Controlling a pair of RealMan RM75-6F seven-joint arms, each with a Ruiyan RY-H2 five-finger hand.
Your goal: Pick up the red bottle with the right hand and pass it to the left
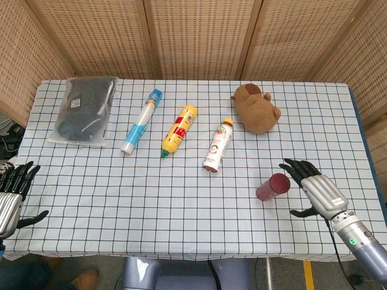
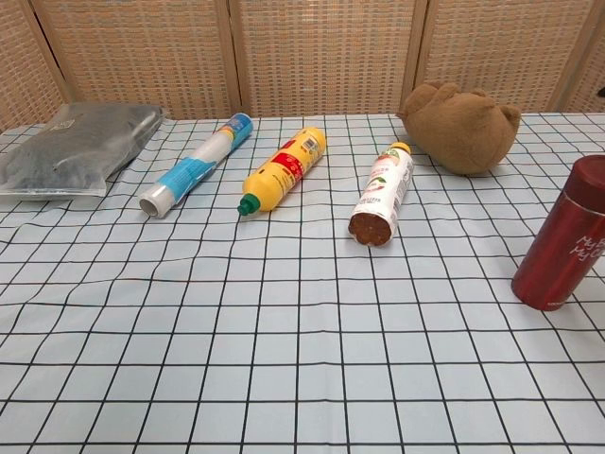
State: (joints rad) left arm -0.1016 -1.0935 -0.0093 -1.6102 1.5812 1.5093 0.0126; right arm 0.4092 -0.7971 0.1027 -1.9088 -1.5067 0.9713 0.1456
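Note:
The red bottle point(image 1: 273, 186) stands upright on the checked tablecloth at the right front; in the chest view the red bottle point(image 2: 563, 235) shows at the right edge. My right hand point(image 1: 315, 189) hovers just right of the bottle, fingers spread and pointing toward it, a small gap between them, holding nothing. My left hand point(image 1: 11, 196) stays at the table's left front corner, fingers apart and empty. Neither hand appears in the chest view.
Further back lie a white drink bottle point(image 1: 217, 145), a yellow bottle point(image 1: 178, 129), a blue and white tube point(image 1: 141, 121), a brown plush toy point(image 1: 256, 108) and a black bag point(image 1: 83, 109). Wicker screens stand behind the table.

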